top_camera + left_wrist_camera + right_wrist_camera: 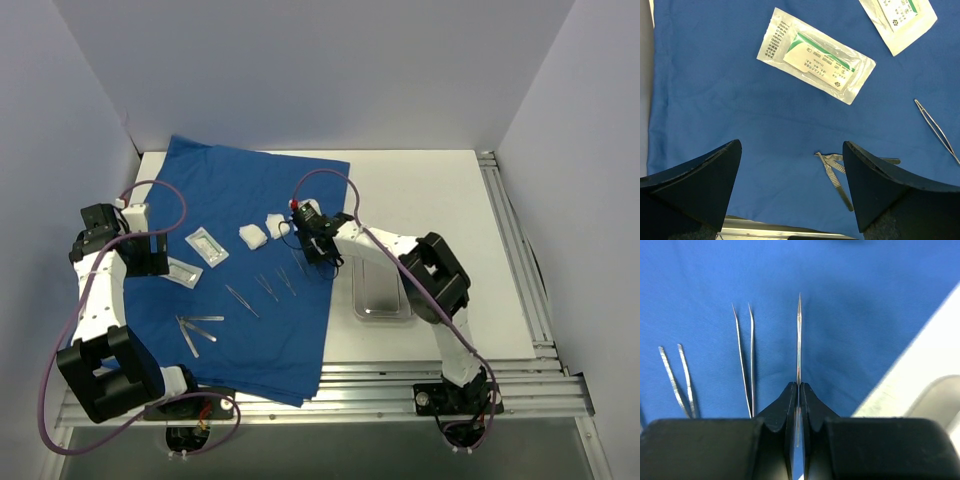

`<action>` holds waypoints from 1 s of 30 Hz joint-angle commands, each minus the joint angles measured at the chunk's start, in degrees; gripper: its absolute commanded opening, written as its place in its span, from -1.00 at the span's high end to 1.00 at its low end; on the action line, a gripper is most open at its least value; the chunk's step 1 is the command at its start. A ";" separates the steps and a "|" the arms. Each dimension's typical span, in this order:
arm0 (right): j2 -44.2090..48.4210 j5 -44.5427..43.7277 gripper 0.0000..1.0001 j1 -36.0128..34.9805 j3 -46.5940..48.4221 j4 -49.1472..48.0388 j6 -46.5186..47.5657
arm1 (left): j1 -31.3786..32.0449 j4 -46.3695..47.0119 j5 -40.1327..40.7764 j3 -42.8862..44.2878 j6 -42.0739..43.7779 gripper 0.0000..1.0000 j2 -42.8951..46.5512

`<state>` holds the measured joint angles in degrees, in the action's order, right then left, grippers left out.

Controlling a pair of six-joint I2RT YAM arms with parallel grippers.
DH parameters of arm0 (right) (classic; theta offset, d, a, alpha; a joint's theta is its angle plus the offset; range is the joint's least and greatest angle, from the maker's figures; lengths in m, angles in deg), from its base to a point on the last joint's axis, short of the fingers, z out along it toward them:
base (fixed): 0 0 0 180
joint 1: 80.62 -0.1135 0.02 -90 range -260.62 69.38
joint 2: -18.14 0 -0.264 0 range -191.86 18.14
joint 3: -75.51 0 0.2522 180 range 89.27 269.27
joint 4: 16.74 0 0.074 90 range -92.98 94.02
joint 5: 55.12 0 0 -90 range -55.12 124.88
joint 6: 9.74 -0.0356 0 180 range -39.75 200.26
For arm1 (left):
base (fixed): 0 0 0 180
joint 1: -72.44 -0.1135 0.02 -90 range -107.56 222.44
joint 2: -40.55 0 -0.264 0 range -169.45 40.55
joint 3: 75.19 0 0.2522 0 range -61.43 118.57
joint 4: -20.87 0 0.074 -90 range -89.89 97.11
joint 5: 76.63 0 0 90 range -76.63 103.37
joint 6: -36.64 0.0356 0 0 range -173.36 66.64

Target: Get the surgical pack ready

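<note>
On the blue cloth [250, 290], near its right edge, our right gripper [799, 386] is pinched shut on thin tweezers [799, 335], so we reckon it's the pick-up step. Next we'd want a clean lift, then over to the steel tray [381, 290] just beside the cloth. Left gripper [791, 150] hangs wide open near a packet [815, 62], holding nothing.

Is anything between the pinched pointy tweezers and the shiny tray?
Nothing visible: only blue cloth and bare white table lie between the thin steel tweezers in the right gripper and the rectangular steel tray.
</note>
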<state>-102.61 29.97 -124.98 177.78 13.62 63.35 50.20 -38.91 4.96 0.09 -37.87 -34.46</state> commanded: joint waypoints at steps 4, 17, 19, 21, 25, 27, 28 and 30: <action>17.46 -8.88 1.00 -0.12 -5.26 -3.41 -4.62 | -0.26 1.28 -0.21 0.53 -0.19 -0.84 0.82; 34.97 -10.47 1.00 6.04 -31.28 -1.66 -18.16 | -0.26 1.37 -0.56 0.89 -0.46 -0.85 0.47; 35.06 -10.82 1.00 6.04 -33.40 -1.92 -19.39 | -0.17 1.28 -0.56 0.80 -0.46 -0.85 0.56; 35.41 -10.74 1.00 6.04 -35.50 -2.88 -20.80 | -0.26 1.20 -0.56 0.71 -0.37 -0.85 0.47; 34.44 -8.72 1.00 6.21 -39.46 -6.48 -22.64 | -0.17 1.46 -0.82 0.45 -0.37 -0.84 0.21; 32.08 -7.67 1.00 6.39 -40.86 -8.51 -23.08 | -0.17 1.46 -0.82 0.53 -0.46 -0.84 0.03; 31.28 -7.40 1.00 6.39 -41.13 -9.12 -23.17 | -0.26 1.37 -0.91 0.62 -0.37 -0.84 0.03; 28.47 -7.22 1.00 6.56 -41.22 -9.74 -22.91 | -0.17 1.28 -0.83 0.80 -0.28 -0.84 0.03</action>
<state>-71.14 22.32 -118.55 137.32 5.55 42.15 50.20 -38.93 4.94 0.09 -37.94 -34.48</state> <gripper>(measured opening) 0.011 0.922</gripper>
